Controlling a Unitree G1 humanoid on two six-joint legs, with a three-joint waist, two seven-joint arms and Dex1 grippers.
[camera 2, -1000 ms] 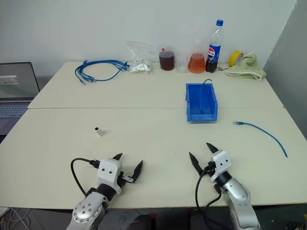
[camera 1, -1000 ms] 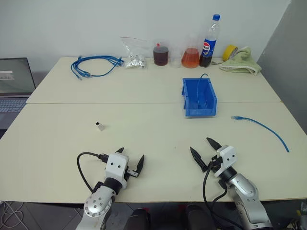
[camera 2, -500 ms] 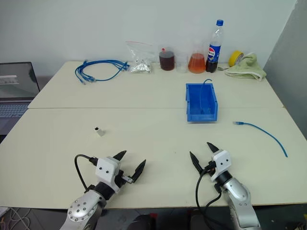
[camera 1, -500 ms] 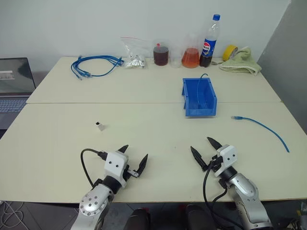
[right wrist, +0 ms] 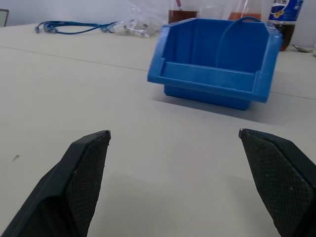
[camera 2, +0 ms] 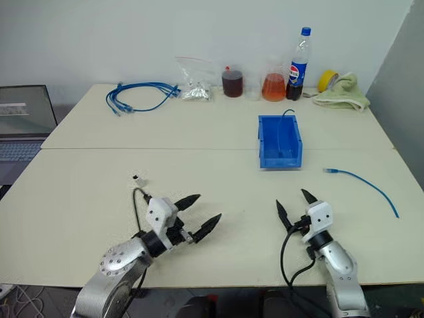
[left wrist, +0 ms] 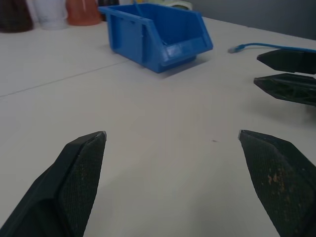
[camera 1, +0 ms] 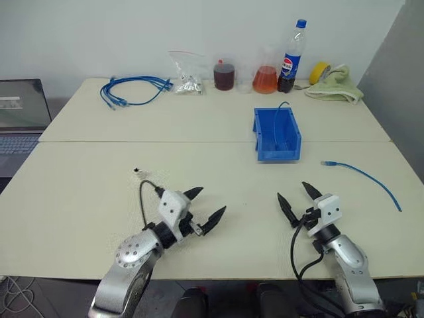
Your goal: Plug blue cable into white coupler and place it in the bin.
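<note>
The blue cable lies loose on the table's right side, its clear plug end pointing toward the bin. That bright-blue bin stands right of centre, front lip toward me, with another thin blue cable arching inside. The tiny white coupler sits on the left half of the table, just beyond my left arm. My left gripper hovers open near the front edge, pointing right, with nothing between its fingers. The right gripper is open too, facing the bin, well short of the cable.
A coiled bundle of blue cables lies at the back left. Along the back edge stand a plastic bag, two flasks, a cola bottle, yellow tape and a green towel. A laptop is at far left.
My left gripper has risen and swung right toward the table's centre. The right gripper has shifted slightly right. Both stay open; cable, coupler and bin are unmoved.
</note>
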